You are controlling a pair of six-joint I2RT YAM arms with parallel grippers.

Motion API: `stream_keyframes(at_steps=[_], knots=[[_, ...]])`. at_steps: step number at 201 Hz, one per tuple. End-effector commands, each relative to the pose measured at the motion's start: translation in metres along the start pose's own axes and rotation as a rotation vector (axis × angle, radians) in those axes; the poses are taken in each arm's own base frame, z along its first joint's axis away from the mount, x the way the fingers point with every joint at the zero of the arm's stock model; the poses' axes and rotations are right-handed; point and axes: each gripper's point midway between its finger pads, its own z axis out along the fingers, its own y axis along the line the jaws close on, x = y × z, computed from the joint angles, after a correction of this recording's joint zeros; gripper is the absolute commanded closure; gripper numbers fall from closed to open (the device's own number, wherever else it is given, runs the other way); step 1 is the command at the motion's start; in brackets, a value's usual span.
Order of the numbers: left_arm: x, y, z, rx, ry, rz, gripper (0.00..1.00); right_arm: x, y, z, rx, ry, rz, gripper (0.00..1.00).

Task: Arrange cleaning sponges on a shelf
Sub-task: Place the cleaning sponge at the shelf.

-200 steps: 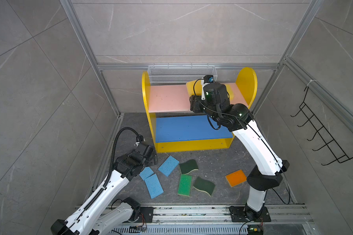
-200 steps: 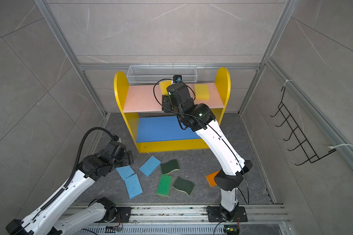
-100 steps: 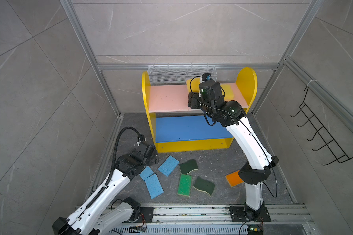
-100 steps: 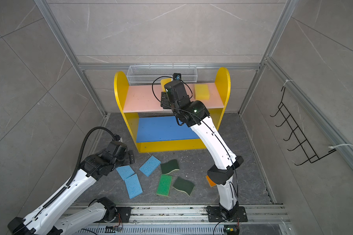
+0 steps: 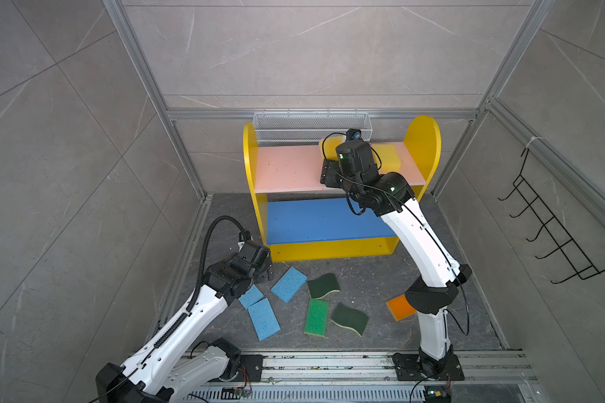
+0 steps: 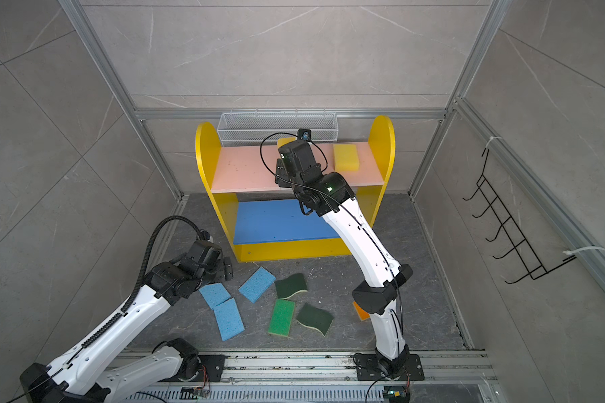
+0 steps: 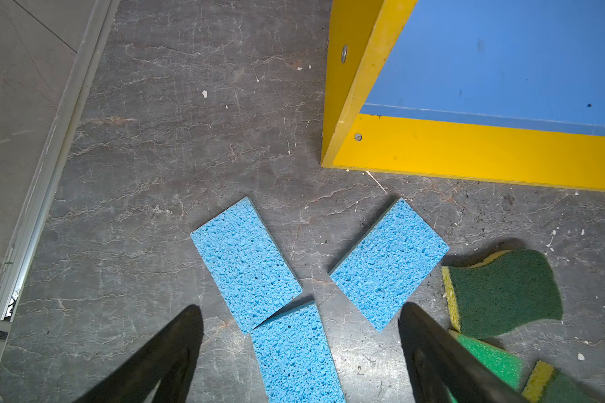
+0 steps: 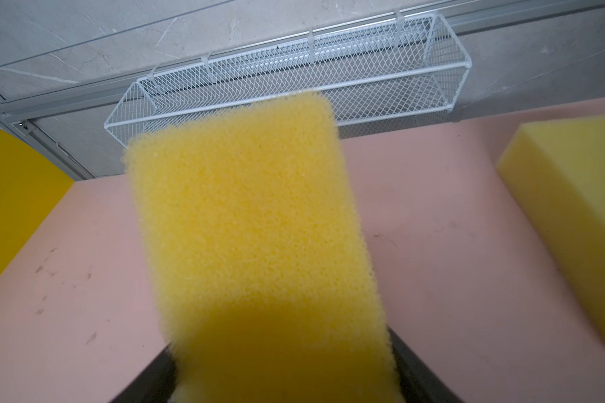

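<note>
In both top views one thick yellow sponge block point(image 6: 345, 157) lies on the pink upper board point(image 5: 287, 169) of the yellow-sided wooden shelf point(image 5: 426, 146), three thin light-blue sponges point(image 5: 289, 284) on the dark grey worktop point(image 5: 364, 279) in front. The left wrist view shows the left gripper point(image 7: 298, 308) above them, jaws spread. The right wrist view shows a second yellow sponge point(image 8: 252, 226) over that board between the jaws of the right gripper point(image 8: 283, 359); whether they pinch it is unclear.

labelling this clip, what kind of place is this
Probably a robot test cell, not a real room: tile-look wall panels in an aluminium frame, robot arms bolted to a rail.
</note>
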Motion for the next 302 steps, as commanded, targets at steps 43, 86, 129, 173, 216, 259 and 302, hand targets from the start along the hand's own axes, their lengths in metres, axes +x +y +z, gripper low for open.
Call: stream_keyframes(at_steps=[43,86,129,173,216,259,302], knots=[[-0.003,0.002,0.000,-0.010,-0.033,0.019,0.08,0.015,-0.005,0.018,0.038,0.041,0.039,0.23],[-0.002,0.005,0.000,-0.016,-0.035,0.023,0.08,0.020,-0.006,0.026,0.041,0.061,0.058,0.22],[-0.004,0.008,-0.004,-0.024,-0.054,0.018,0.08,0.025,-0.003,0.031,0.018,0.085,0.061,0.15],[-0.004,0.009,-0.004,-0.024,-0.053,0.015,0.08,0.025,-0.002,0.030,0.007,0.090,0.064,0.14],[-0.002,0.010,-0.005,-0.026,-0.050,0.012,0.08,0.029,0.004,0.026,-0.030,0.119,0.068,0.14],[-0.002,0.011,-0.008,-0.022,-0.056,0.002,0.08,0.033,0.004,0.017,-0.049,0.148,0.073,0.15],[-0.002,0.013,-0.012,-0.013,-0.067,-0.009,0.08,0.033,-0.002,0.005,-0.042,0.155,0.070,0.17]])
